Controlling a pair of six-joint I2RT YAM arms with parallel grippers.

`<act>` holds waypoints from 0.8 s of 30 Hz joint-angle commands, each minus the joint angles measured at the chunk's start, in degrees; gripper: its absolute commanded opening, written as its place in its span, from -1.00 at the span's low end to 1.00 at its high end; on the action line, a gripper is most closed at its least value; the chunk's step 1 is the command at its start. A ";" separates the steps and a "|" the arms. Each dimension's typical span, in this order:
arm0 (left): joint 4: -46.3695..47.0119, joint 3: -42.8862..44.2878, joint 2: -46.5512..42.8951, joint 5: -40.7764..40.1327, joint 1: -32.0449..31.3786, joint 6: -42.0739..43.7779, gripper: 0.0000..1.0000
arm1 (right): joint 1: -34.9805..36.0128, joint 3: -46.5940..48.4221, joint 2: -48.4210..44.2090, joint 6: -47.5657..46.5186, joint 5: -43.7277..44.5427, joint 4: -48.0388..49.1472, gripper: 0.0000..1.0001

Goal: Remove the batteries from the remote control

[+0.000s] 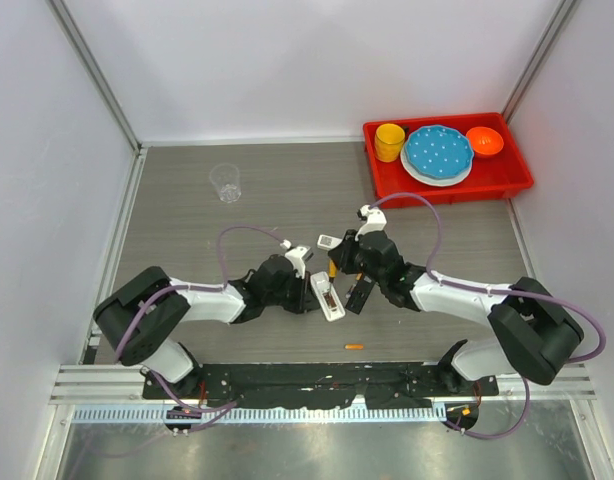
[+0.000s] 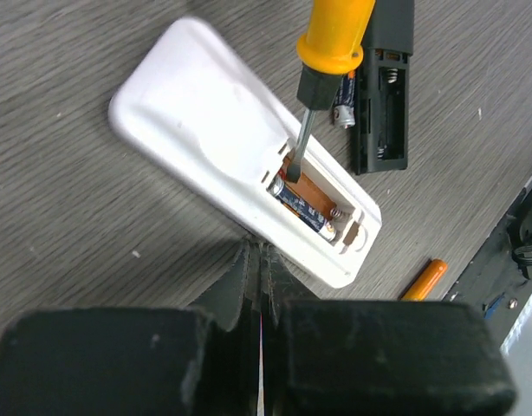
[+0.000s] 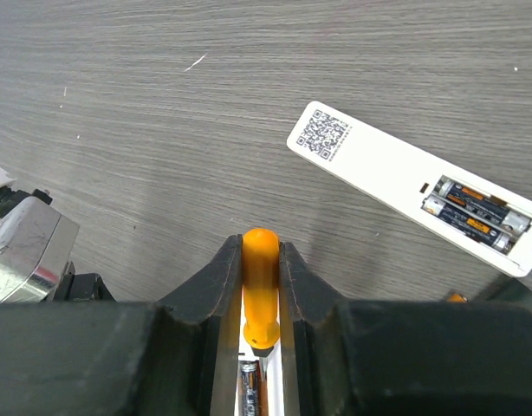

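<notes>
We log the left arm (image 1: 202,298) lying low, reaching from its base in toward the centre. On the left gripper (image 2: 256,264) we see the jaws pressed together, with nothing visible between them. We log the right arm (image 1: 457,295) reaching in from the opposite side. The right gripper (image 3: 260,251) clamps the orange handle of a screwdriver (image 3: 260,286). We note the two grippers sit close together.

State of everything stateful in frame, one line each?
white remote: cover off, one battery in, other slot empty
QR-code remote: cover off, two batteries in
black remote: cover off, visible slots look empty
screwdriver: gripped, tip in white remote's bay
orange battery: loose on table
left gripper: jaws shut, nothing seen between them
right gripper: jaws shut on screwdriver
clear cup: upright, empty
</notes>
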 commanded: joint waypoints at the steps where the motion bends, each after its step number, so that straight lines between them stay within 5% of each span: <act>1: 2.44 0.63 3.50 1.34 0.32 -0.95 -1.00 | 0.56 -2.07 -1.70 2.85 4.91 2.15 -0.98; 24: -0.02 2.03 7.99 -5.16 0.76 -3.23 -1.00 | -4.88 -5.59 2.43 14.55 -10.02 6.29 -0.99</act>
